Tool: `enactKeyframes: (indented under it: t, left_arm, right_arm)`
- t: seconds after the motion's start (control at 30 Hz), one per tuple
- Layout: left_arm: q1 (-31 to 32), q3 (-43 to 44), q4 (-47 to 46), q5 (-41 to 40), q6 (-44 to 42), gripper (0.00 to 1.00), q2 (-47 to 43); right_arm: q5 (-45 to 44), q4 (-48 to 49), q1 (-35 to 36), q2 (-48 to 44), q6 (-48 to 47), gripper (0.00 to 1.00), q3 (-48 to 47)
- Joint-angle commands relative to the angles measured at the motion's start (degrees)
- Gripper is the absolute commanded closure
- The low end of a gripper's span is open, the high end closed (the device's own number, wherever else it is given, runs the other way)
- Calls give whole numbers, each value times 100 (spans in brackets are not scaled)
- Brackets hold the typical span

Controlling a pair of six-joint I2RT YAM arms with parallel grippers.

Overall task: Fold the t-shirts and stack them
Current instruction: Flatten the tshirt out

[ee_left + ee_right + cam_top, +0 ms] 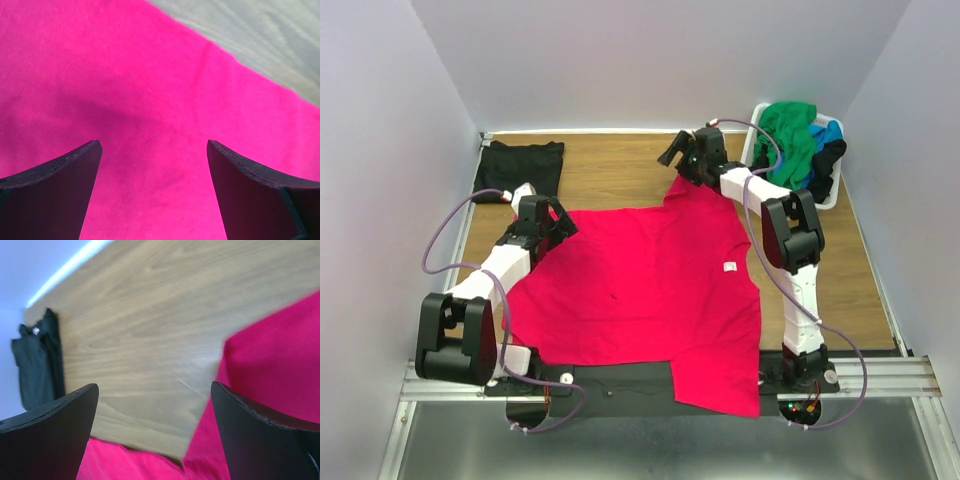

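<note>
A large pinkish-red t-shirt [640, 290] lies spread flat over the middle of the table, with a small white tag [730, 266] near its right side. Its near hem hangs over the front edge. A folded black t-shirt [525, 160] rests at the far left corner. My left gripper [560, 222] hovers open just over the red shirt's left edge, and in the left wrist view only red cloth [150, 90] lies under the left gripper [152, 145]. My right gripper [675, 150] stands open above the shirt's far corner. The right gripper [154, 387] frames bare wood and red cloth [280, 355].
A white laundry basket [754, 128] at the far right corner holds a green shirt [790, 130], a blue one [830, 132] and a black one [825, 165]. The wooden table [620, 165] is walled on three sides. The black shirt [37, 365] shows in the right wrist view too.
</note>
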State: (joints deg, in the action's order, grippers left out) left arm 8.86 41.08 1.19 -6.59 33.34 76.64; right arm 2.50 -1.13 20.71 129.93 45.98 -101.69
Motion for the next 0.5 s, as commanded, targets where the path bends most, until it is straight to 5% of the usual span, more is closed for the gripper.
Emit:
enactKeyframes:
  t: [0.0, 0.2, 0.47]
  left_arm:
    - [-7, 58, 4, -80, -48, 1, -387]
    - [-7, 58, -31, 9, -65, 1, -369]
    - [-7, 58, -31, -44, -126, 1, -387]
  right_arm:
    - [-197, -54, 47, -801, -483, 0, 578]
    - [-215, -55, 82, -1374, -704, 0, 1572]
    - [119, -46, 275, -663, -625, 0, 977]
